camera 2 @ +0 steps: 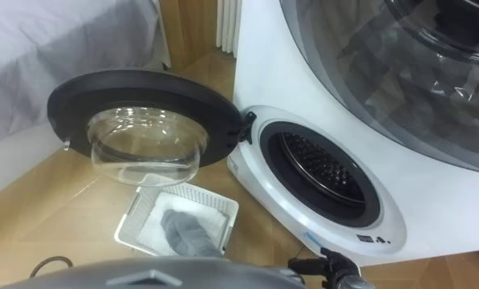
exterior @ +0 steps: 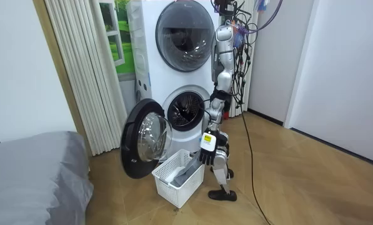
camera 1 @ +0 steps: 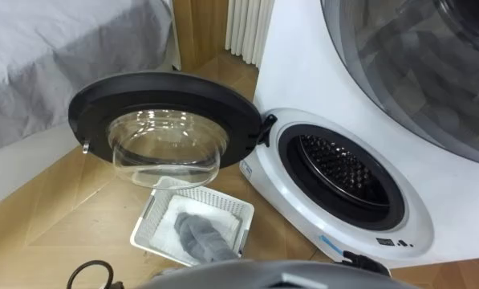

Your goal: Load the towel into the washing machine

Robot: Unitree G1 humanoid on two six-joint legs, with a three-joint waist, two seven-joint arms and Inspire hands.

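wood floor [camera 1: 54, 210] | white basket [camera 1: 146, 223] on it | washing machine [camera 1: 303, 72] beside basket

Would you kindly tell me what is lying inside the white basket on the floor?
A crumpled grey towel lies in the basket. Whatever is beneath the towel is covered, and the basket's near end is hidden.

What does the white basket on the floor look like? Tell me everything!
The basket is white, looks plastic, and is rectangular, with walls full of little holes. It sits upright on the wooden floor, close by the open round door of the washing machine. A crumpled grey towel lies inside it.
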